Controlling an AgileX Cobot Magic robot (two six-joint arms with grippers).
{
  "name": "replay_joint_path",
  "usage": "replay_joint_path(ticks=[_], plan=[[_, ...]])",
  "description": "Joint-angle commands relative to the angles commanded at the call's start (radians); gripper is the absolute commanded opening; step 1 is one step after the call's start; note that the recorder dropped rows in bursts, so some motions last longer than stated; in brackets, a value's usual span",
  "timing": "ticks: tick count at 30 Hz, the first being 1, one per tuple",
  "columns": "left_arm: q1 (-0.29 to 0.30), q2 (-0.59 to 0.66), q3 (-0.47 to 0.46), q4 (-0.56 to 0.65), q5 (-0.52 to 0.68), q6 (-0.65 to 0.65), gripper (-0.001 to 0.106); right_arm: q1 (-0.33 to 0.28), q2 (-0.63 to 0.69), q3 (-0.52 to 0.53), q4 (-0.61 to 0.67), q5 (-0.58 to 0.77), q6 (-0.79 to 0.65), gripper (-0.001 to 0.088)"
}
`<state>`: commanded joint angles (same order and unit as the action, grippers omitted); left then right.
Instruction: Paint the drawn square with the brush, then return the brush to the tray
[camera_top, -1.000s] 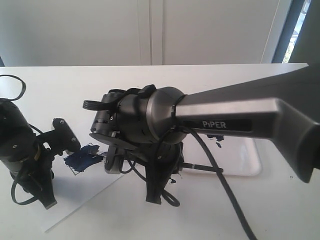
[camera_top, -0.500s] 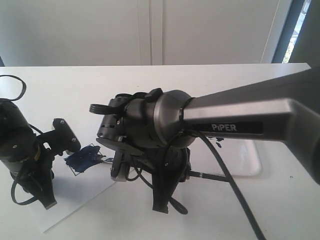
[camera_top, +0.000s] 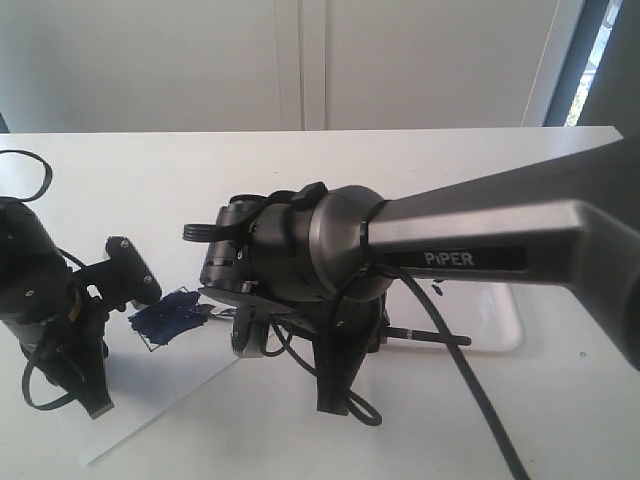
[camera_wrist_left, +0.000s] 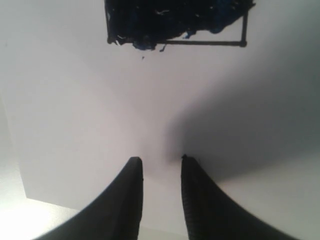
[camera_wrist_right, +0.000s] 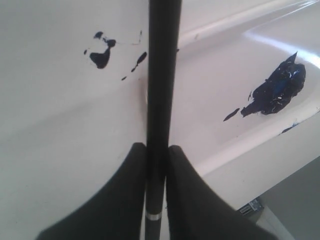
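Note:
The drawn square (camera_top: 168, 317) on the white paper sheet (camera_top: 150, 400) is smeared with dark blue paint; in the left wrist view the drawn square (camera_wrist_left: 175, 22) lies ahead of the fingers. My left gripper (camera_wrist_left: 160, 162) hovers open over bare paper, holding nothing. My right gripper (camera_wrist_right: 158, 146) is shut on the brush (camera_wrist_right: 162, 75), its black handle running out between the fingers and a silver ring showing near the wrist. The brush handle (camera_top: 435, 336) sticks out right of my right arm (camera_top: 330, 250), over the tray (camera_top: 505, 330). The tray's paint blob (camera_wrist_right: 277, 87) lies beside the handle.
My left arm (camera_top: 35, 290) stands at the paper's left with a looped black cable (camera_top: 25, 165). The right arm's cable (camera_top: 470, 400) trails toward the front. Small dark paint spots (camera_wrist_right: 102, 55) lie beside the brush. The white table's (camera_top: 560, 430) far edge meets a wall.
My right arm has shifted to the right and a little lower, carrying the brush away from the painted square; the handle's end now reaches farther over the tray. The left arm has not moved.

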<state>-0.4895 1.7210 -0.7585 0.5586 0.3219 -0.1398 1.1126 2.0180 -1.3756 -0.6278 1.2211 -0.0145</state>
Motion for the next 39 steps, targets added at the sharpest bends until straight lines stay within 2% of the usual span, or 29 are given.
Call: replay_joint_path(ticks=[16,27,32,39], plan=[[0.000,0.000,0.000,0.000,-0.008,0.004,0.034,0.000,0.077,-0.110,-0.010,0.000,-0.028,0.0000],[0.000,0.000,0.000,0.000,-0.003,0.004,0.034,0.000,0.077,-0.115,-0.016,0.000,-0.023,0.0000],[0.000,0.000,0.000,0.000,-0.003,0.004,0.034,0.000,0.072,-0.122,-0.118,0.000,0.078,0.0000],[0.000,0.000,0.000,-0.002,-0.005,-0.002,0.034,-0.033,0.042,-0.137,-0.102,0.000,0.067,0.0000]])
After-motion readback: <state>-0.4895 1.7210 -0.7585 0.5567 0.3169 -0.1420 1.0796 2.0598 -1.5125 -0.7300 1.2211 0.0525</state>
